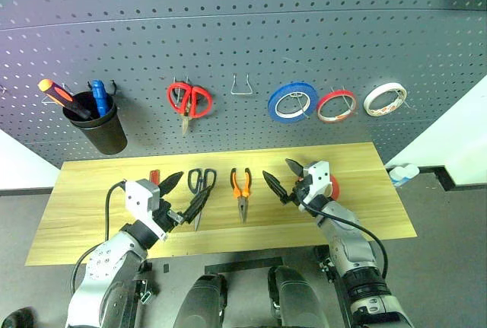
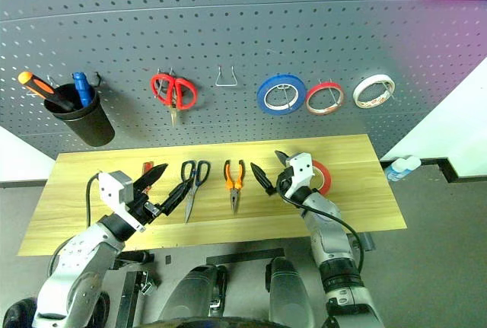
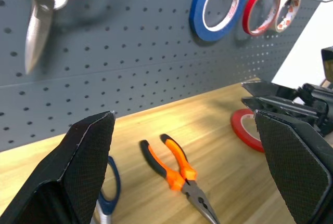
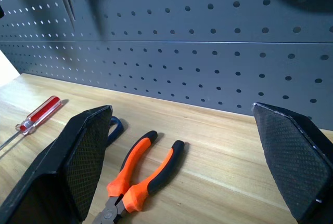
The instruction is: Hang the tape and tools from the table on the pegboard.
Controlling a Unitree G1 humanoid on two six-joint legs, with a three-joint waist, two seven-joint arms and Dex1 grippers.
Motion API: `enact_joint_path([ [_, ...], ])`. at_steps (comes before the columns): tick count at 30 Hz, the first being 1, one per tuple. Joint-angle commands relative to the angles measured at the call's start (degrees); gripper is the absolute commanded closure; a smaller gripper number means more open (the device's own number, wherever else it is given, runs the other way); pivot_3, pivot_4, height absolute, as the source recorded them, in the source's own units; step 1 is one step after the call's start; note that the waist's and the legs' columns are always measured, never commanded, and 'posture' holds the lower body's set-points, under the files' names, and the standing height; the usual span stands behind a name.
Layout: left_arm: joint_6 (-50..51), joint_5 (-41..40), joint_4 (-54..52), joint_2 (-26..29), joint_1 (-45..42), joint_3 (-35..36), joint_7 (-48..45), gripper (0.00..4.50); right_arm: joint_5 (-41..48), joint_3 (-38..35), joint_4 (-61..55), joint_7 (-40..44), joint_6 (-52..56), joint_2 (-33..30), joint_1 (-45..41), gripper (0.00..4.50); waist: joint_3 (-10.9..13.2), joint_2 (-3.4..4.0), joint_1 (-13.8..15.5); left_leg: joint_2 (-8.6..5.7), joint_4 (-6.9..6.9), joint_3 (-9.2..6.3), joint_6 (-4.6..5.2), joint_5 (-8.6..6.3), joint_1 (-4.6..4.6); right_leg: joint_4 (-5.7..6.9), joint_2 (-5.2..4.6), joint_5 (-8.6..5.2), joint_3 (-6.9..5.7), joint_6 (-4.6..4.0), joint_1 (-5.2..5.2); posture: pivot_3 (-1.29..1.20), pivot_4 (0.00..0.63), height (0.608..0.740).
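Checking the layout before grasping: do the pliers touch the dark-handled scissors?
Apart. The left eye view shows bare wood between the pliers and scissors.

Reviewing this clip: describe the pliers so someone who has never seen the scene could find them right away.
Start at the light wood table below the dark grey pegboard. Near its middle, between the two raised hands, lie the pliers, handles toward the pegboard and nose toward the robot. Their orange-and-black handles set them apart from the dark-handled scissors lying just to their left and the red tape roll to their right.
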Motion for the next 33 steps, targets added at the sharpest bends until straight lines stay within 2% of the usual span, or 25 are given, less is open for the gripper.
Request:
enact_joint_path([
  [1,0.7,-1.2,-2.6,0.9,-1.2,1.5,0.4,0.03,0.1,0.0,-1.1,-0.2,-1.2,0.6,-0.5,0.00,0.0,0.00,0.0,0.00,0.00,0.00,-0.01,0.00,0.01,0.01,0.00,0.00,0.00,-0.01,0.00,0.03,0.181,0.738],
  [8,9.4,-6.3,-11.1,3.8,-3.7,4.0,4.8,0.03,0.2,-0.2,-1.2,-0.4,-1.2,0.6,-0.4,0.00,0.0,0.00,0.0,0.00,0.00,0.00,-0.02,0.01,-0.01,0.00,0.01,0.01,0.00,-0.02,0.00,0.03,0.186,0.738],
  [14,15.1,-6.7,-18.5,2.8,-4.1,0.9,10.9,0.03,0.2,-0.2,-1.3,-0.3,-1.2,0.4,-0.3,0.00,0.0,0.00,0.0,-0.01,0.01,0.01,-0.02,0.01,0.00,0.00,0.00,0.02,0.02,-0.02,0.00,0.03,0.186,0.738],
  [21,9.0,-0.9,-11.8,-0.1,-2.4,-3.7,9.1,0.03,0.2,-0.1,-1.5,-0.3,-1.0,0.3,-0.2,0.00,0.0,0.00,0.0,0.00,0.01,0.01,-0.03,0.02,0.01,0.01,0.05,0.02,0.02,-0.02,0.00,0.03,0.185,0.738],
  [33,6.8,-2.7,-8.0,1.5,-2.6,0.8,4.6,0.03,0.3,-0.7,-1.5,0.4,-1.3,-0.9,0.5,0.00,0.0,0.00,0.0,0.01,0.01,0.01,-0.04,0.02,0.00,0.01,0.06,0.02,0.01,-0.03,0.00,0.03,0.175,0.738],
])
